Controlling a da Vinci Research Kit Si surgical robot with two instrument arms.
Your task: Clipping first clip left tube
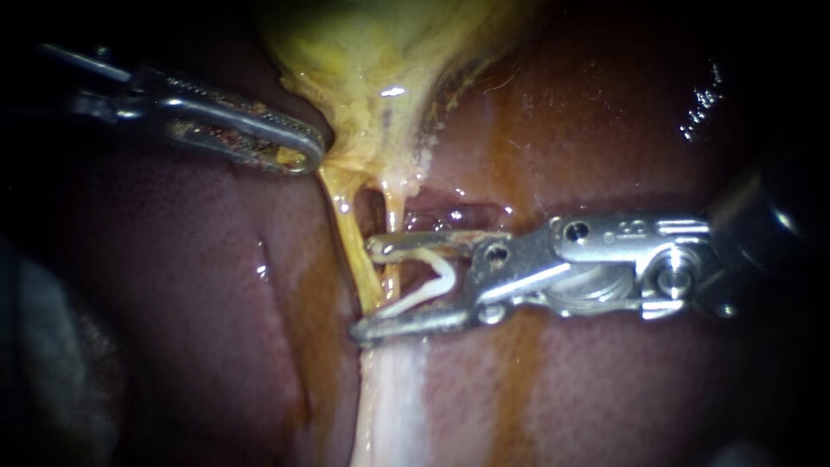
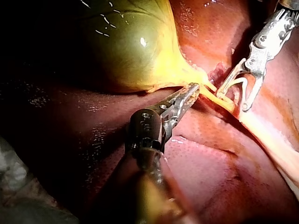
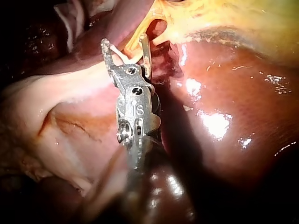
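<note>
Wetly glistening liver [image 1: 605, 130], left instrument [image 1: 307, 151] clenching gallbladder [image 1: 372, 69], right instrument [image 1: 367, 287] gripping clip [image 1: 432, 278]

greenish gallbladder [image 2: 126, 46] lies against the red liver [image 2: 210, 177]

This looks like a surgical lab bench. A wet brown liver [image 1: 605, 130] and a green gallbladder [image 2: 126, 46] lie under one hard, close light, with darkness all round them. Two thin steel instruments reach in: the left instrument [image 1: 307, 156] at the gallbladder's yellow neck, the right instrument [image 1: 370, 288] carrying a white clip [image 1: 443, 277]. Glistening tissue fills every view.
</note>
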